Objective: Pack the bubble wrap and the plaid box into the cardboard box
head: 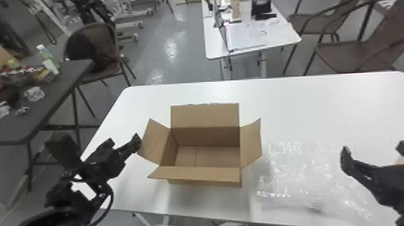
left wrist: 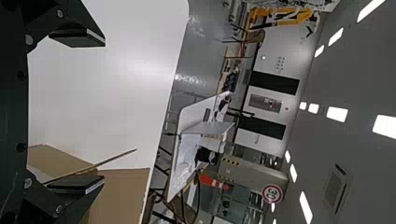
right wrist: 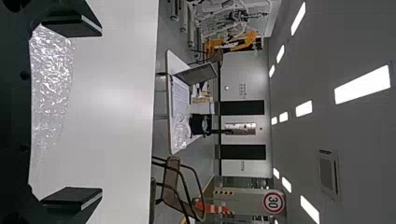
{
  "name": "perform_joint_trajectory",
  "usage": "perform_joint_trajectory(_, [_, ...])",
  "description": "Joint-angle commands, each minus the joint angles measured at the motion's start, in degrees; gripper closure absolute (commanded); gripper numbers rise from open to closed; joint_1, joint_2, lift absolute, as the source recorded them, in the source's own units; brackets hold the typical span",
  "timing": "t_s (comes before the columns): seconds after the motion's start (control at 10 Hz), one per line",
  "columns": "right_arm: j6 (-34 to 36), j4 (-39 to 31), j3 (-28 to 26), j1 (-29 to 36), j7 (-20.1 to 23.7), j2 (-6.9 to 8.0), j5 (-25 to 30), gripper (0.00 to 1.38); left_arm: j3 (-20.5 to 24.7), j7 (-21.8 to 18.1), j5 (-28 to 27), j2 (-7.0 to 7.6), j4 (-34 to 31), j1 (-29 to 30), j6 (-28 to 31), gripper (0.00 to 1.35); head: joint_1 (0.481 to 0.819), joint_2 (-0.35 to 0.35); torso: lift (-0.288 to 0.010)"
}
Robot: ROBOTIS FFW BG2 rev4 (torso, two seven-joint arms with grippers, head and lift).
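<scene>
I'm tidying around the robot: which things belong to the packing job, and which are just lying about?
For the job:
open brown cardboard box
clear, crinkled bubble wrap sheet

Just lying about:
brown chairs with curved armrests
open grey laptop on the farther white table

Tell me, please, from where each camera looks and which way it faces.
Head view: on the robot's head, facing forward and down at the cardboard box, bubble wrap and white table; both arms show.
Left wrist view: on the left wrist, turned sideways, facing past the open left gripper over the box's flaps into the room.
Right wrist view: on the right wrist, also sideways, facing past the open right gripper over bubble wrap into the room.
Both wrist views share the round red-rimmed sign.
</scene>
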Motion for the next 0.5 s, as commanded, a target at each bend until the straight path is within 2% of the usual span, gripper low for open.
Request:
perform_joint_trajectory(0.0, [0.16, 0.00, 0.02, -0.07, 0.00, 0.00, 0.00, 0.09, -1.01, 0.00, 1.22, -0.15, 0.17, 0.19, 0.64, 0.25, 0.695, 0.254, -0.122])
perform_joint_trajectory(0.4, [0.87, -0.09, 0.02, -0.07, 0.00, 0.00, -0.09, 0.09, -2.95, 0.00, 2.71, -0.15, 0.69, 1.16, 1.52, 0.25, 0.695, 0.220, -0.122])
